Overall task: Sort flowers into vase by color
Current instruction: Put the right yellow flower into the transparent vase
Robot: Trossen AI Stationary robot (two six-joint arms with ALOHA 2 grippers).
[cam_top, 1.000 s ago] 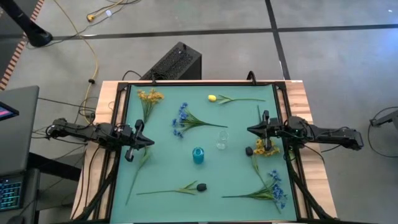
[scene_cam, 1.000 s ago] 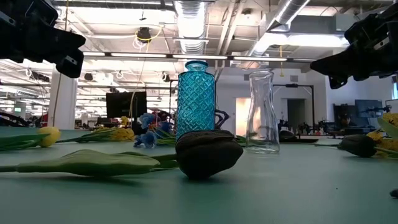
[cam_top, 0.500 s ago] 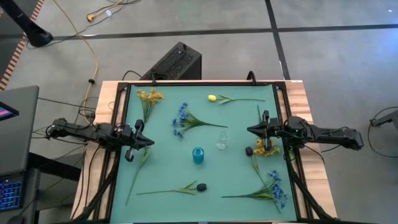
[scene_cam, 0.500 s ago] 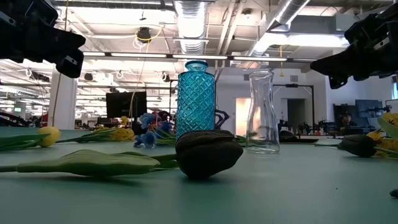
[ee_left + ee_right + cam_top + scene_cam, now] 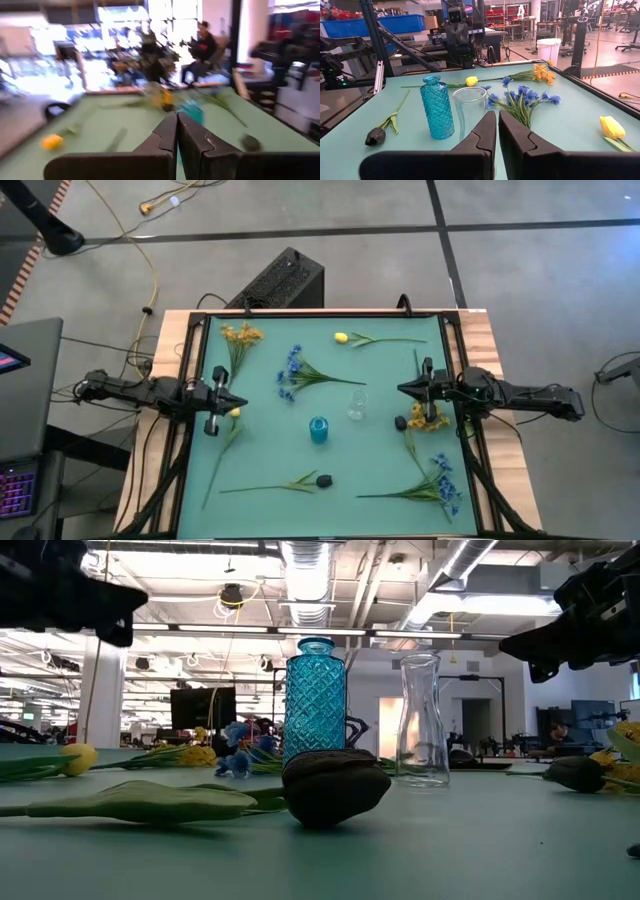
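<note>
A blue patterned vase [image 5: 318, 429] and a clear glass vase [image 5: 357, 404] stand upright mid-table. Flowers lie flat around them: a yellow spray [image 5: 240, 335], a blue spray [image 5: 292, 370] and a yellow tulip [image 5: 341, 338] on the far side; dark buds [image 5: 324, 479] [image 5: 401, 422] and another blue spray [image 5: 443, 480] on the near side. My left gripper [image 5: 241, 402] hovers shut just above a yellow tulip head [image 5: 233, 412]. My right gripper [image 5: 402, 389] hovers shut over a yellow spray [image 5: 430, 418], pointing at the vases [image 5: 437, 107].
A black frame [image 5: 190, 380] borders the green mat on its left, right and far sides. The tulip's stalk [image 5: 218, 465] runs from the left gripper toward the near left corner. Bare mat lies between the vases and each gripper. People and furniture show in the room beyond.
My left gripper has risen a little and shifted slightly toward the table's far side, so the yellow tulip head beneath it now shows. The flowers and vases lie as before.
</note>
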